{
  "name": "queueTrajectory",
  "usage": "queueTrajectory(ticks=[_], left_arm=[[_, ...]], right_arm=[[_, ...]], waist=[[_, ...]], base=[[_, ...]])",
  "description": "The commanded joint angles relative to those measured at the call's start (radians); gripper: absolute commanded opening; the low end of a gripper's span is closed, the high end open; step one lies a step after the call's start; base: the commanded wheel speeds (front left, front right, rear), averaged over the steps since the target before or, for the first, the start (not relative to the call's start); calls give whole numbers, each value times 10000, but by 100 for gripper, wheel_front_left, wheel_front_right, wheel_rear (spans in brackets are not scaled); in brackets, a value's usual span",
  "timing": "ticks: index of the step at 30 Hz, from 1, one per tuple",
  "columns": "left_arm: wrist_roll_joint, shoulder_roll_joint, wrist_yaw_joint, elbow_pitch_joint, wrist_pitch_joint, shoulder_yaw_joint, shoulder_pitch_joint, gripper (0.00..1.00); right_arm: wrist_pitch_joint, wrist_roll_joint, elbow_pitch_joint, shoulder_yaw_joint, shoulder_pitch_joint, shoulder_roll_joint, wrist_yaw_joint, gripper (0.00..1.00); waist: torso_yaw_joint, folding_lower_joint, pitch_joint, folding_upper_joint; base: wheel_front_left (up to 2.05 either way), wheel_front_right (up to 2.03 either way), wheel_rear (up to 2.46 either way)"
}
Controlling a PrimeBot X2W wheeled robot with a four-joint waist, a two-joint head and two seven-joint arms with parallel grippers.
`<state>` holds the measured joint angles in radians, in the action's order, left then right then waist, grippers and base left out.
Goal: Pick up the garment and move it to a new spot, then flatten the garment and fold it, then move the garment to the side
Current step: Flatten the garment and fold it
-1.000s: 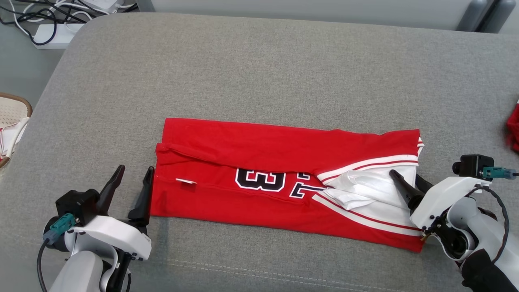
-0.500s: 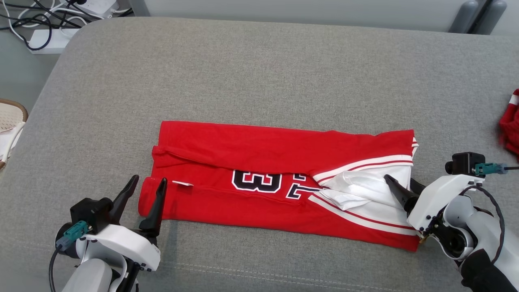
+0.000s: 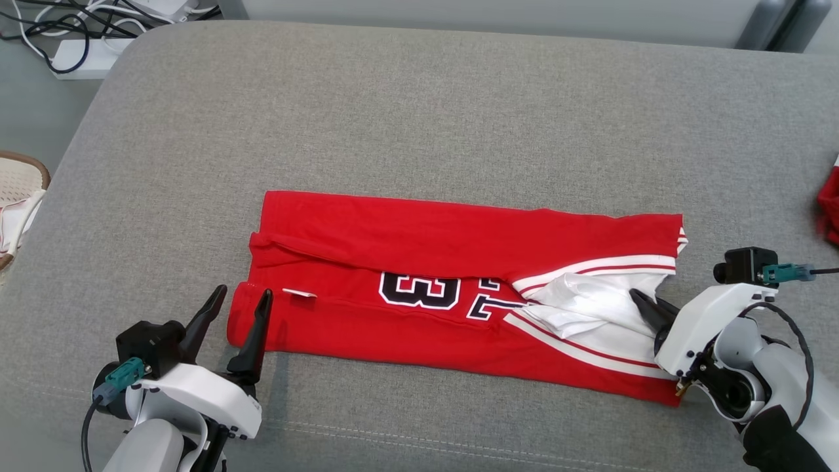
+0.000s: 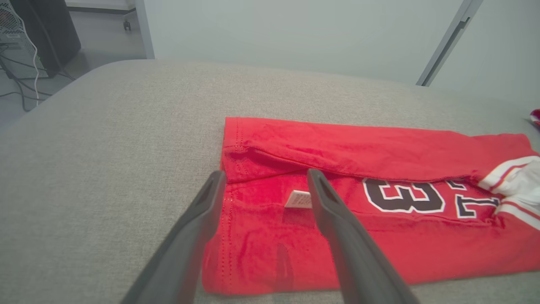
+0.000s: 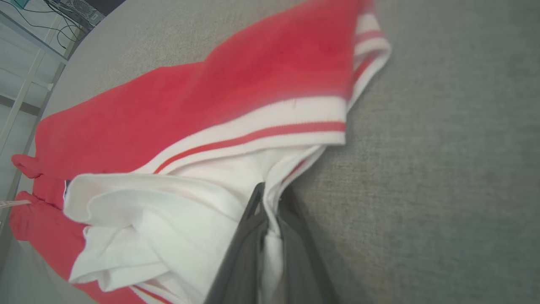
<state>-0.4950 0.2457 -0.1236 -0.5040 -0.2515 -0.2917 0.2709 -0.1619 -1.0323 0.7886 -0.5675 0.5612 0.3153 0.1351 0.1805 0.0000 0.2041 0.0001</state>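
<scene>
The garment (image 3: pixel 426 242) is a red jersey with black numerals and white trim. It lies folded into a long strip across the grey cushion (image 3: pixel 419 98). My left gripper (image 3: pixel 242 295) stands open at its left end. In the left wrist view the left gripper (image 4: pixel 266 175) straddles the garment's (image 4: pixel 337 147) lower left hem, one finger near a small white tag (image 4: pixel 298 198). My right gripper (image 3: pixel 645 303) is at the right end. In the right wrist view the right gripper (image 5: pixel 272 192) is shut on the white fabric of the garment (image 5: pixel 253 84).
Another red cloth (image 3: pixel 829 210) lies at the cushion's right edge. A woven basket (image 3: pixel 19 196) sits off the left side. A power strip with cables (image 3: pixel 72 56) lies on the floor at the top left. Bare cushion stretches behind and in front of the garment.
My right gripper's fingers have shut on the white fabric at the garment's right end. My left gripper moved in over the left hem and has stayed open.
</scene>
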Motion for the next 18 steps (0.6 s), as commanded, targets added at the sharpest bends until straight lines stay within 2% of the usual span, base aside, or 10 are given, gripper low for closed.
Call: queueTrajectory(ticks=[1,18], left_arm=[[-99,340,-70,176,-103,328,325,100],[-24,336,-71,405,-103,410,304,100]], right_arm=[[77,226,-69,-161,-479,-131,-44,0],[587,237,-208,1023,-737,620,-44,0]], waist=[[-7,0,25,-1],[-533,0,-79,-1]], base=[[0,0,0],[0,0,0]])
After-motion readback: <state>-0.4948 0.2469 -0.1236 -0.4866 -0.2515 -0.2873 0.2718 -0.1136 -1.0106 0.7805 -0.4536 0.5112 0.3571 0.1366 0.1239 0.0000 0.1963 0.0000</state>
